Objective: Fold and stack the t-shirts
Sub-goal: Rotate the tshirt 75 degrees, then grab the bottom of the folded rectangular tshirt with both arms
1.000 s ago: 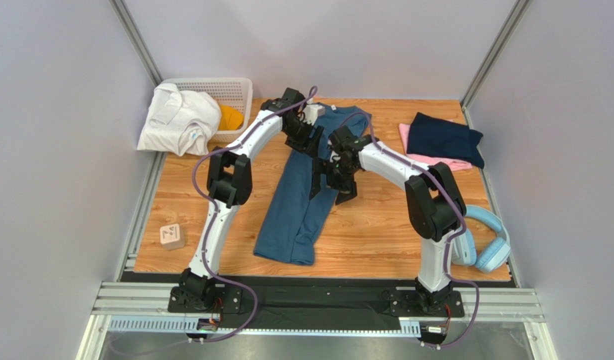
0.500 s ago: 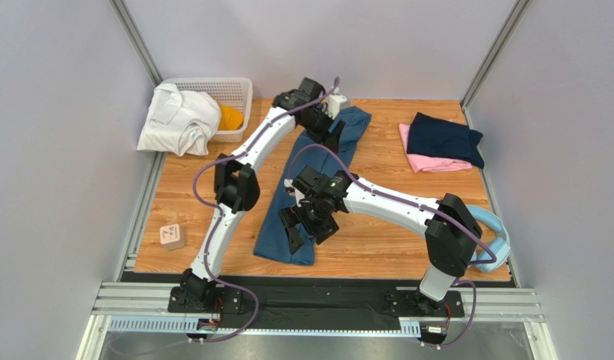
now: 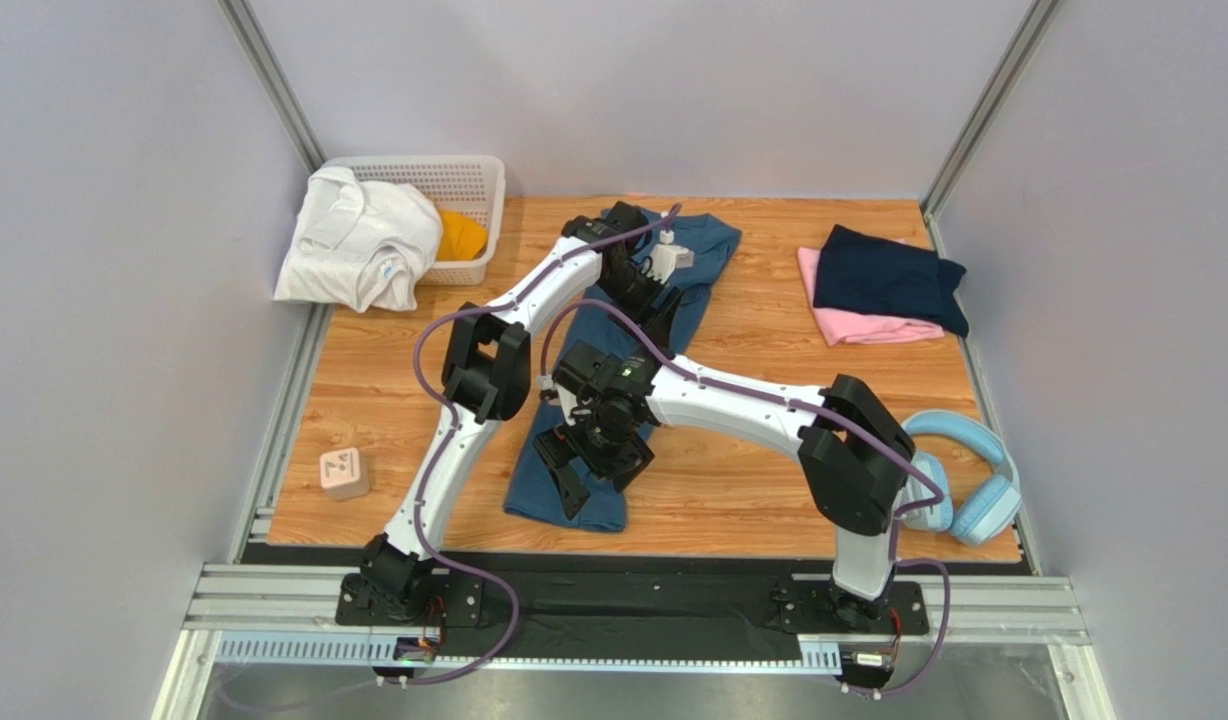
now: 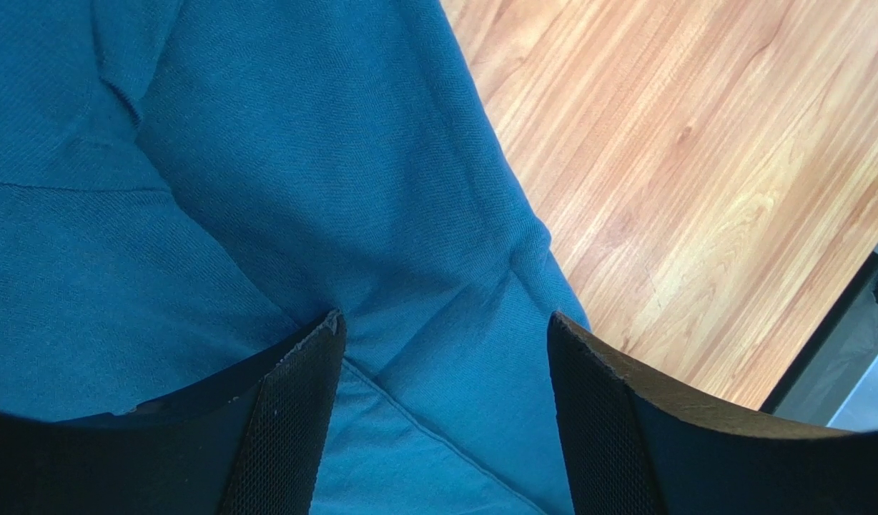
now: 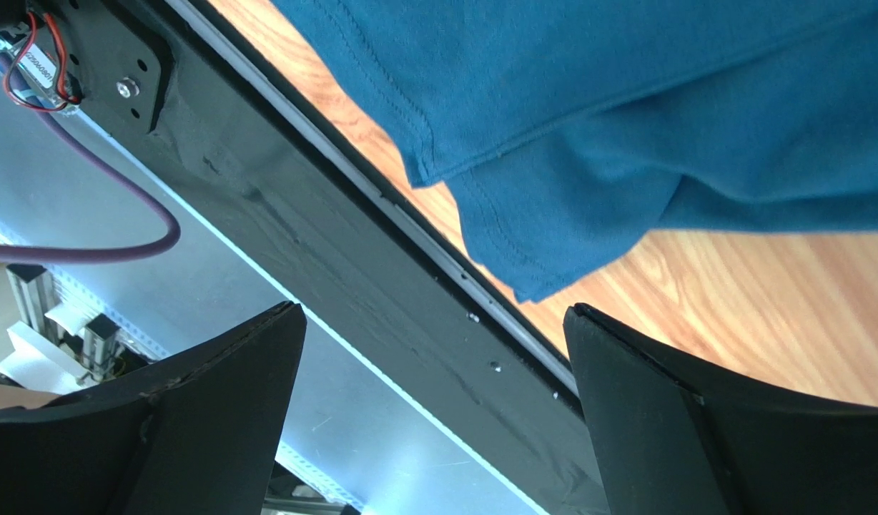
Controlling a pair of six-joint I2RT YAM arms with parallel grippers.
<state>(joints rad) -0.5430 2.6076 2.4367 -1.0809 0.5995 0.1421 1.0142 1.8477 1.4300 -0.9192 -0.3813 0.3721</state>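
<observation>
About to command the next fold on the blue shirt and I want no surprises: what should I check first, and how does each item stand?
1. Left gripper open, empty, over the blue shirt's far half: ok.
2. Right gripper open, empty, at the near hem: ok.
3. Shirt folded into a long strip: ok.
4. Hem fully on the table: ok.
5. Fingers touching cloth: cannot tell.
6. Navy shirt on pink shirt, away from both arms: ok.

White lattice basket (image 3: 470, 186) at far left, wooden block (image 3: 342, 473) near left, light-blue headphones (image 3: 978, 503) at right edge.
</observation>
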